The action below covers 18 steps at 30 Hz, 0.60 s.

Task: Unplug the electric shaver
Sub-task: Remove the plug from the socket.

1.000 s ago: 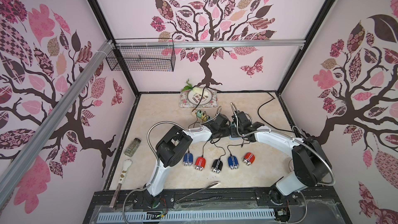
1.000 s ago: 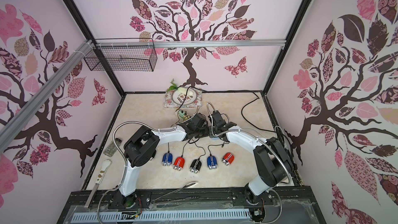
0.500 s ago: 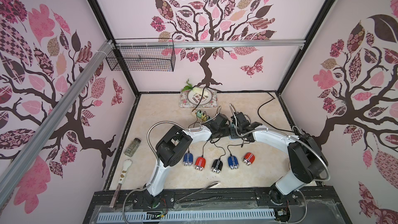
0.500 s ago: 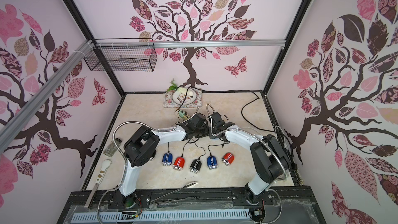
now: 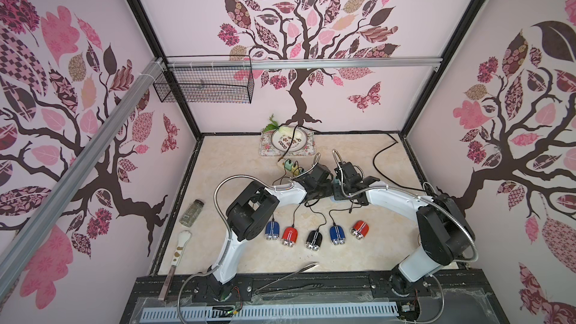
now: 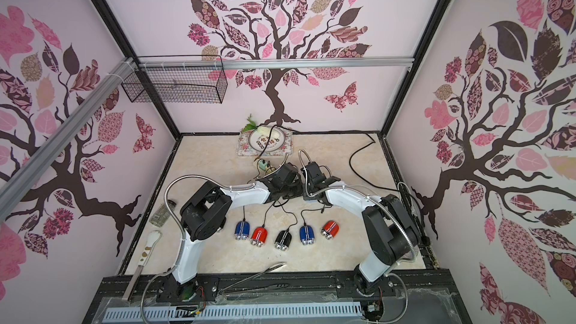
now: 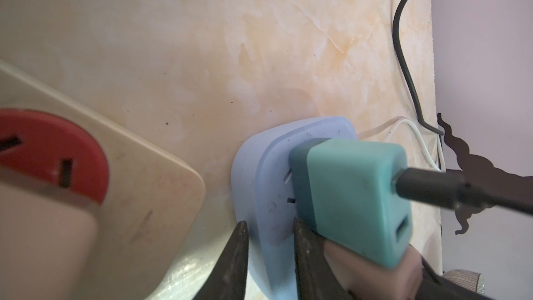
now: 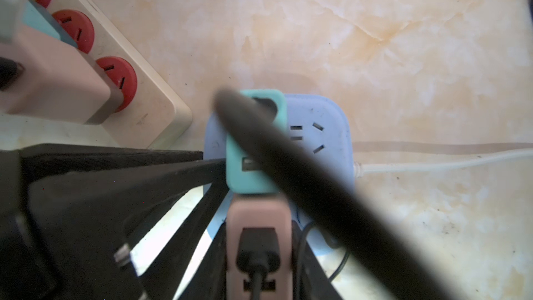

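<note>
tightly, left hand pinching blue strip

Nothing legible shows anywhere. The beige power strip, just beside the left gripper, bears a faint small print too blurred to read; the plate, well beyond it, carries dark marks too small to decipher.

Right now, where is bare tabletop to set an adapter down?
Free: the corner between floral tray, left wall and spice jar; the band between the shavers and tweezers. Crowded: around the blue power strip, with cords running to the shavers.
</note>
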Each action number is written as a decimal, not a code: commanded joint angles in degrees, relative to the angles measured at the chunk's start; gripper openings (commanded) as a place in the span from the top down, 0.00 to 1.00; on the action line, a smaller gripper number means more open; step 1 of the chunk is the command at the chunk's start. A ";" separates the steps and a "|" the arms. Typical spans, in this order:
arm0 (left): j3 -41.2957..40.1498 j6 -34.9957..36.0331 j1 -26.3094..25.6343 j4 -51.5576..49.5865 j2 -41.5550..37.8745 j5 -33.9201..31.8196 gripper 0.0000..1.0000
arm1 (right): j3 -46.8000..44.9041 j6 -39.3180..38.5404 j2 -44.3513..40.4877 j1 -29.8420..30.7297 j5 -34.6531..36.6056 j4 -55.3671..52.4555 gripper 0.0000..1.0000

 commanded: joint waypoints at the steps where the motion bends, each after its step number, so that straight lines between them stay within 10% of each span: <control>1: 0.76 -0.97 0.62 -3.38 2.41 0.12 0.71 | 1.16 -0.02 -2.09 -0.26 1.49 0.64 0.71; 18: 2.23 -0.81 -0.69 -7.35 4.98 0.01 0.72 | 0.44 0.61 -2.53 -0.20 2.17 1.35 0.72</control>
